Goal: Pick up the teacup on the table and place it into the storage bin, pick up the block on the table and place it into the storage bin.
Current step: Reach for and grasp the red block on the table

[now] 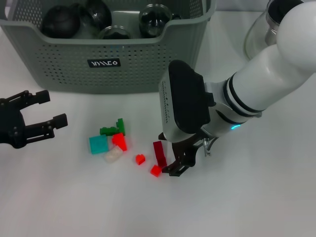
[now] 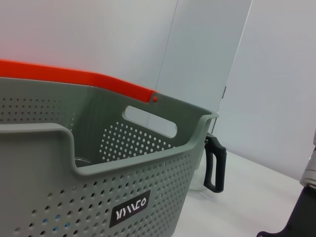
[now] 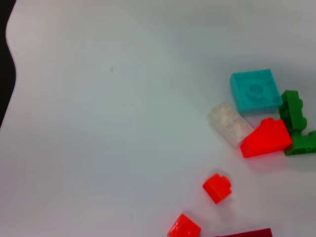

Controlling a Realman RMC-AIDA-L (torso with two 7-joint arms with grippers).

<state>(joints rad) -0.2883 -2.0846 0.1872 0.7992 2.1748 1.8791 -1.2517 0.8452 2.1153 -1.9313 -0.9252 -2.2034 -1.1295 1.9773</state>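
The grey-green storage bin (image 1: pixel 123 59) stands at the back and holds several dark round teacups (image 1: pixel 60 20); it also fills the left wrist view (image 2: pixel 59 197). No teacup shows on the table. Loose blocks lie in front of the bin: a dark red block (image 1: pixel 158 151), two small red ones (image 1: pixel 156 171), a teal one (image 1: pixel 98 144), a white one (image 1: pixel 112 155), a red wedge (image 1: pixel 119 141) and a green one (image 1: pixel 113 129). My right gripper (image 1: pixel 168 155) is open, low over the table, right beside the dark red block (image 3: pixel 244 232). My left gripper (image 1: pixel 47 109) is open and empty at the left.
A glass teapot (image 1: pixel 261 29) stands at the back right beside the bin; its black handle (image 2: pixel 215 165) shows in the left wrist view. An orange strip (image 2: pixel 74 76) runs along the bin's back rim. The teal block (image 3: pixel 253 91) and white block (image 3: pixel 229 123) show in the right wrist view.
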